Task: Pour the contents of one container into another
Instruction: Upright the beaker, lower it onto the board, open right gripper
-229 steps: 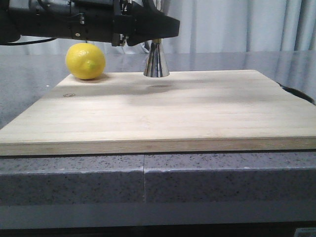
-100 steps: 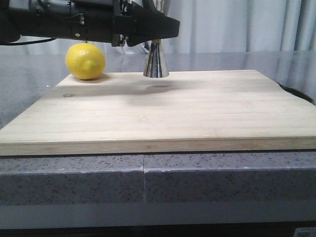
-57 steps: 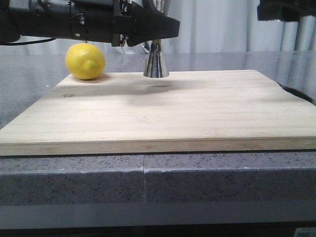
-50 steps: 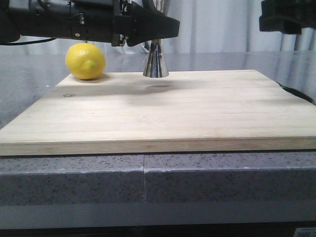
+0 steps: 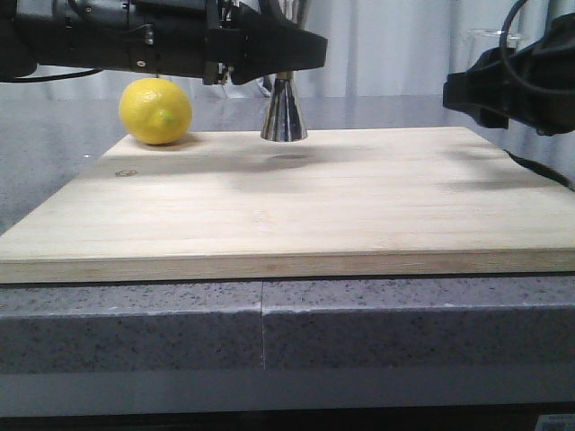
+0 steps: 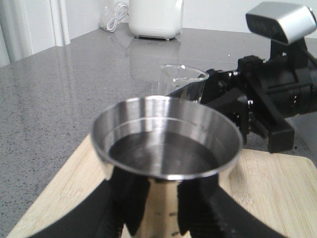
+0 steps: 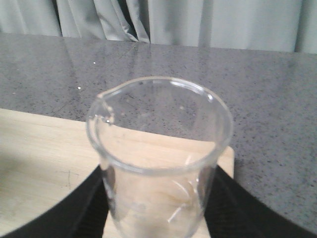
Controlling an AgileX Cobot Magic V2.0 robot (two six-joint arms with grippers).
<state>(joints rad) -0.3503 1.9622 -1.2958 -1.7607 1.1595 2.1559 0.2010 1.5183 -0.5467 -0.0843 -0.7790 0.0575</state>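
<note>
My left gripper (image 6: 151, 208) clamps the shiny steel hourglass jigger (image 6: 166, 144); my right gripper (image 7: 156, 208) grips the clear glass beaker (image 7: 158, 153). Next, I'd set the beaker down on the board and let go.

Polished steel jigger (image 6: 166, 144); clear glass beaker (image 7: 158, 158); seemingly matt wooden board (image 5: 296, 202).

Lemon (image 5: 155, 110): bright yellow. Jigger (image 5: 285, 112): mirror-shiny silver steel, dark inside cup in left wrist view. Beaker (image 7: 159, 158): clear colourless glass, faint white marks. Cutting board (image 5: 296, 206): pale blond wood, fine grain lines. Countertop (image 5: 269, 332): grey, speckled. Both arms: matt black. Curtain (image 5: 404, 45): pale grey, vertical folds.
</note>
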